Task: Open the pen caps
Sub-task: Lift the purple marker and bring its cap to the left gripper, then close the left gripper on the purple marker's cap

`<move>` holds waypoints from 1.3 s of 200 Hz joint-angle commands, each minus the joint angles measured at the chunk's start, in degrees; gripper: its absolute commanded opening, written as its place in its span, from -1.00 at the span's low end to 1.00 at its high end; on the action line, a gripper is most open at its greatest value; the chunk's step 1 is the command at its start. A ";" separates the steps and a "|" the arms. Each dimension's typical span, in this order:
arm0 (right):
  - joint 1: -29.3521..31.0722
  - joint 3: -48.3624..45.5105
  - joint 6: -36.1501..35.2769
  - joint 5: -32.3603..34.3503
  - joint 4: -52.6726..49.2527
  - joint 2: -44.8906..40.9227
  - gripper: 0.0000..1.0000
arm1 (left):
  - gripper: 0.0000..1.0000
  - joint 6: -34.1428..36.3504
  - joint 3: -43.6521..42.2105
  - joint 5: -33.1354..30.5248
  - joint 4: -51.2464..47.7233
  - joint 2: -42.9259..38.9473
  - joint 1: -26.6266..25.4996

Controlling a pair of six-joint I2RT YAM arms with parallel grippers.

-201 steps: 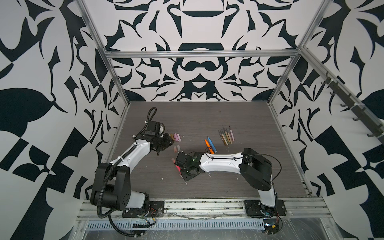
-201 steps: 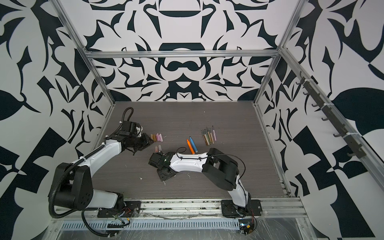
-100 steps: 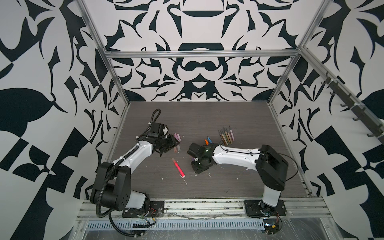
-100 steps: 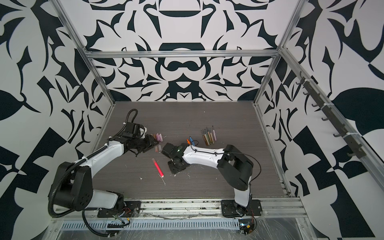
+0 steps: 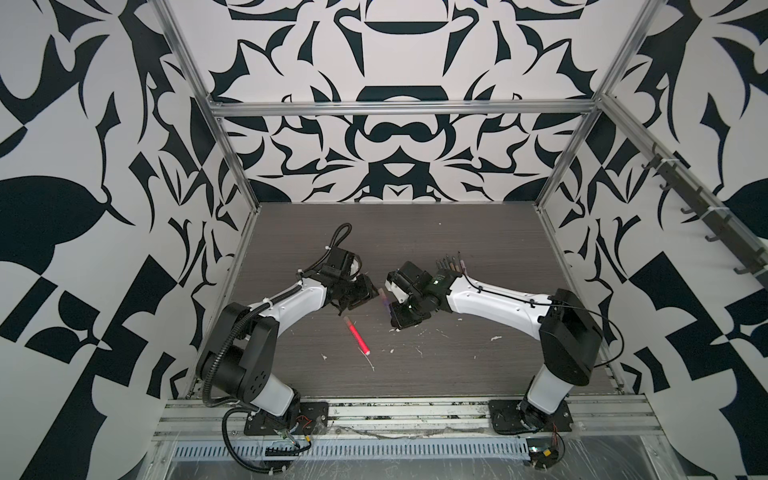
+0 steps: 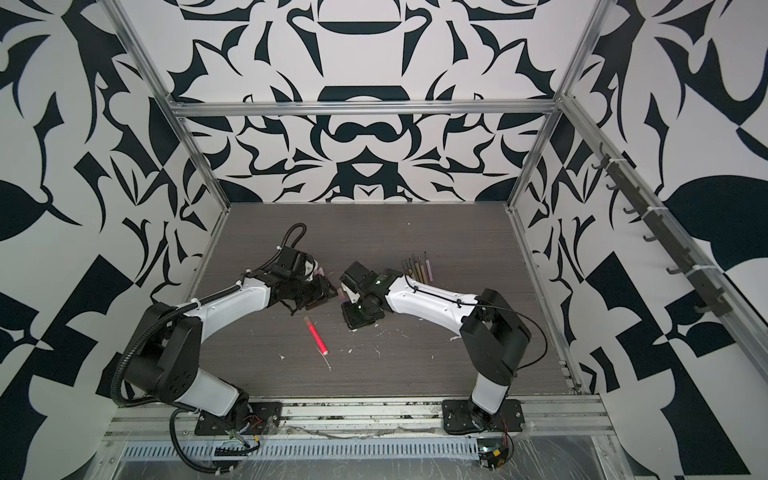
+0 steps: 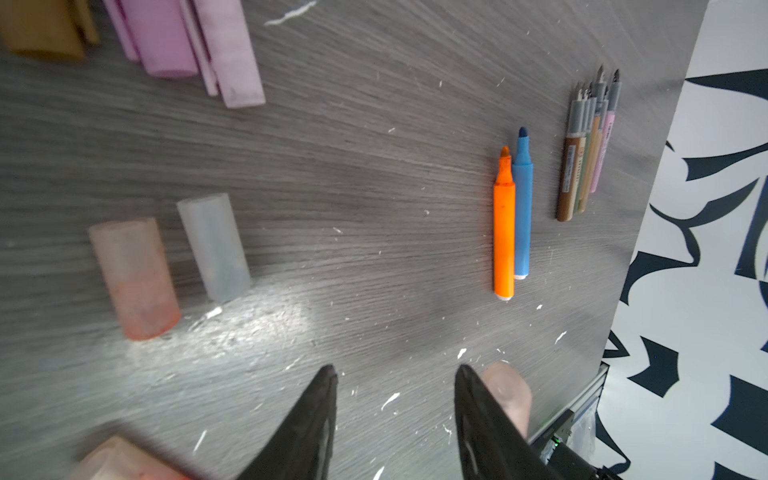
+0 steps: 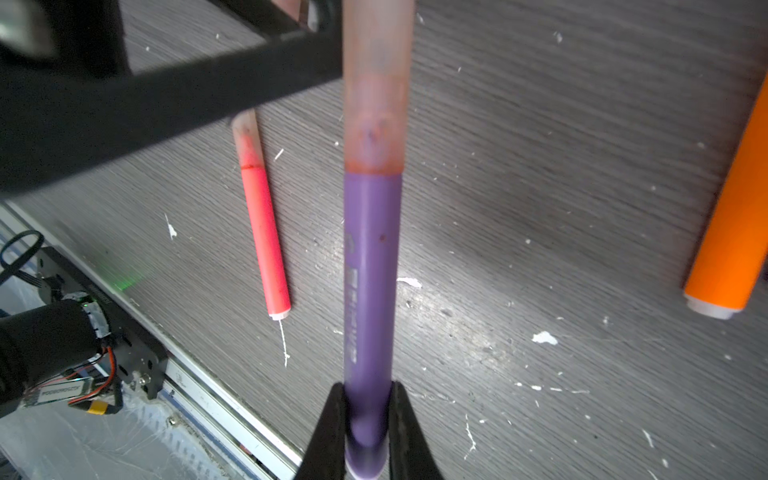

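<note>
— Since a second ago the right gripper (image 8: 368,399) has been brought from the front of the table (image 5: 415,365) up toward the left gripper (image 7: 395,374). The pink pen (image 5: 357,337), then beside its fingers, is now left lying on the boards. What is held?

— A purple pen (image 8: 370,270) is clamped by its tail end between the right fingers, which are closed tight on it. A see-through cap (image 8: 377,83), pale pinkish, is still seated on its tip.

— And the left gripper?

— Its jaws are spread apart and nothing is gripped between them. In the left wrist view the rounded end of that see-through cap is seen just outside one finger, not in the gap. Whether finger and cap touch cannot be told.

— Where are the other pens found?

— The pink pen is laid flat toward the front, apart from both grippers, with a cloudy cap (image 8: 246,137) on its tip. An orange pen (image 7: 504,232) and a blue pen (image 7: 523,208) are laid side by side, touching, tips bare. A bundle of thin pens (image 7: 582,166) is set near them, uncapped, partly hidden behind the right arm in both top views.

— And the loose caps?

— A pinkish cap (image 7: 133,278) and a whitish cap (image 7: 214,247) are laid side by side on the table. Lilac caps (image 7: 166,37) and a tan cap (image 7: 41,29) are seen farther off, blurred.
</note>
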 commanded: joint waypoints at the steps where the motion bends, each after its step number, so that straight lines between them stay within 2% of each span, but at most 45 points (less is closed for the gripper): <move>1: -0.44 -0.45 0.66 -2.15 1.51 -0.74 -1.00 | -0.01 -1.14 1.42 -0.51 1.14 -0.20 -0.30; 90: -1.30 -0.01 2.09 -2.37 2.21 0.18 -1.00 | -0.02 -2.48 0.58 1.43 4.19 -1.78 -0.35; 144: -1.30 0.69 2.00 -3.51 3.88 -0.17 -1.00 | -0.02 -3.73 1.55 2.94 5.49 0.83 -1.24; 179: -1.23 0.54 1.91 -3.51 4.24 -0.33 -1.00 | -0.25 -4.24 1.72 3.27 6.15 1.33 -1.63; 230: -1.27 0.52 1.71 -2.99 4.58 -0.50 -1.00 | -0.39 -4.70 2.08 3.95 6.50 2.03 -1.93; 260: -1.22 0.59 1.73 -2.64 4.65 -0.45 -1.00 | -0.41 -4.94 2.16 4.33 6.59 2.08 -2.15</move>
